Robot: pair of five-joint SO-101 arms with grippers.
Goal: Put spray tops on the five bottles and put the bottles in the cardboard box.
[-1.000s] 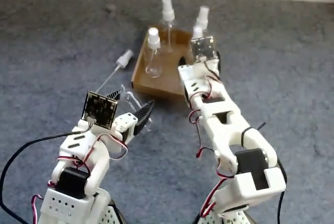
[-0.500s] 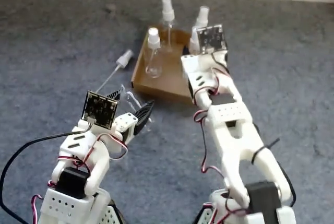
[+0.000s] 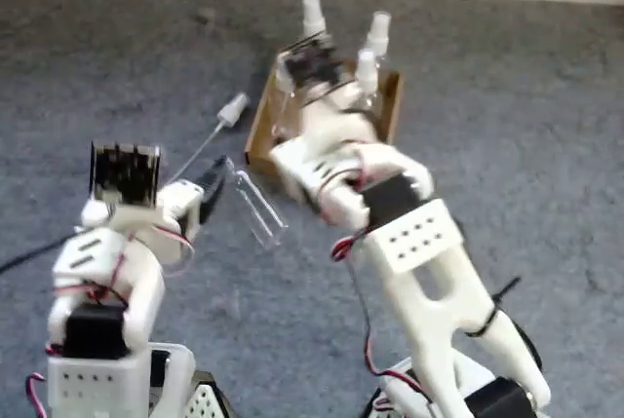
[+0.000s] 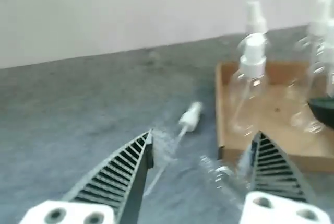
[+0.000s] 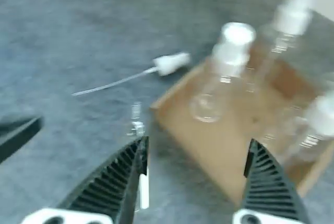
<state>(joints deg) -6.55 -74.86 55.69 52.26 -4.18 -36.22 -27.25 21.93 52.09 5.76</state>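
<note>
A clear bottle (image 3: 255,206) without a top lies on the grey carpet in front of the cardboard box (image 3: 261,135). A loose white spray top (image 3: 232,109) with its thin tube lies to the box's left. Several capped bottles (image 3: 372,33) stand in the box. My left gripper (image 4: 201,156) is open, just short of the lying bottle (image 4: 222,174), with the spray top (image 4: 190,117) beyond. My right gripper (image 5: 195,166) is open above the box's near-left corner (image 5: 229,145), with the lying bottle (image 5: 136,125) and spray top (image 5: 169,63) beside it.
The right arm (image 3: 400,223) stretches from the front across the box. The left arm (image 3: 117,243) stands at the front left. Carpet spreads on all sides, and a pale wall runs along the back.
The right arm has swung left across the box, its wrist now over the left bottles. The left arm has drawn back to the left, away from the lying bottle.
</note>
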